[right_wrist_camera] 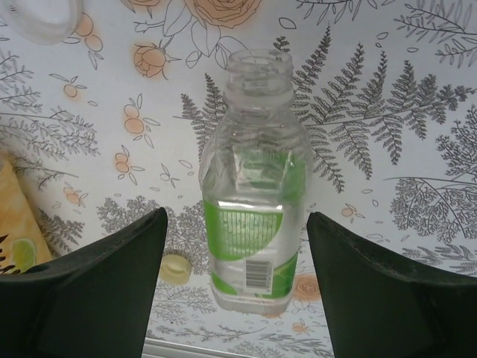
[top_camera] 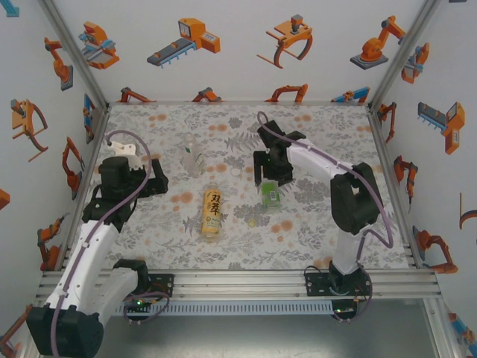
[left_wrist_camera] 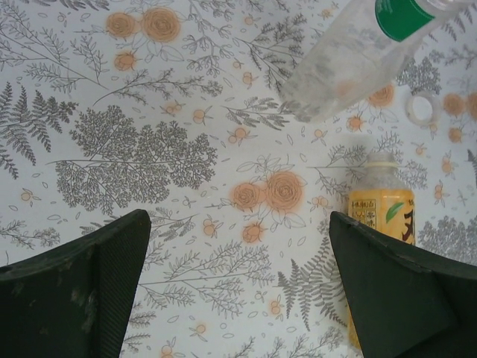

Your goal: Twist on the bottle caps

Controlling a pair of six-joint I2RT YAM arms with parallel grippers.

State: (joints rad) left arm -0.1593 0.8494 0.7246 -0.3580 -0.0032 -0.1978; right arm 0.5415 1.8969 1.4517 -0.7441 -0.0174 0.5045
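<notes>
A short bottle with a green label (right_wrist_camera: 253, 216) lies uncapped on the table, its open neck pointing away. My right gripper (right_wrist_camera: 237, 253) is open and straddles it, with a gap showing on each side; from above, this gripper (top_camera: 270, 186) sits over the green bottle (top_camera: 270, 197). A pale yellow cap (right_wrist_camera: 176, 267) lies beside the bottle's base, and a white cap (right_wrist_camera: 41, 19) lies further off. The amber bottle (top_camera: 212, 212) lies flat mid-table. The clear bottle (top_camera: 191, 154) lies behind it. My left gripper (left_wrist_camera: 238, 283) is open over bare table, the amber bottle (left_wrist_camera: 380, 216) just to its right.
The flower-patterned table mat (top_camera: 313, 239) is closed in by walls left, right and back. An aluminium rail (top_camera: 246, 280) runs along the near edge. The white cap (left_wrist_camera: 423, 108) lies close to the clear bottle (left_wrist_camera: 350, 63).
</notes>
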